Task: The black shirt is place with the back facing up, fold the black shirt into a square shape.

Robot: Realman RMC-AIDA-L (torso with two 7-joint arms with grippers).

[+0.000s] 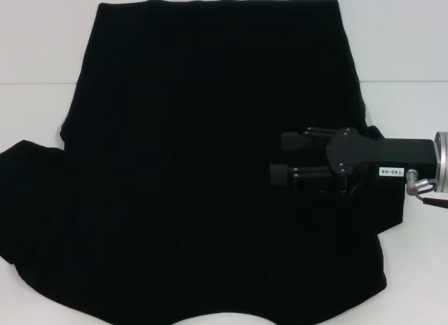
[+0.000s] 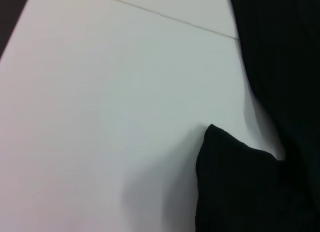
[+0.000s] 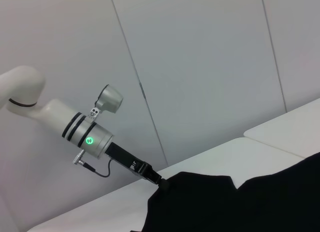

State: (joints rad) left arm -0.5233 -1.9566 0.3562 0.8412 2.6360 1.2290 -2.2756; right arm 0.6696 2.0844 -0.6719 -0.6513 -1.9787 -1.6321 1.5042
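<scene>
One garment fills my head view: the black shirt [image 1: 210,164] lies spread on the white counter [image 1: 42,115], running from the top of the frame to the bottom. Its long axis goes up and down the picture, with the straight edge at the top. A sleeve juts out at the lower left, and the bottom edge curves in near the centre. No lettering shows on the side facing up.

My right hand [image 1: 278,158] comes in from the right edge, just right of centre, over the shirt's right side. Its two fingers point toward the left of the frame and stand spread, one above the other with a clear gap. Nothing is visible between them, and I cannot tell whether they touch the cloth.

The left hand [image 3: 161,184] is outside the head view. The right wrist view shows it at the lower centre of that frame, meeting a raised edge of the shirt. Whether it pinches the cloth I cannot tell.

I judge that any fold from the right goes leftward across the long axis, and the right hand is the nearer one for it.

The only writing I can read is a small white label on the right hand's body, which looks like "T40-06".
</scene>
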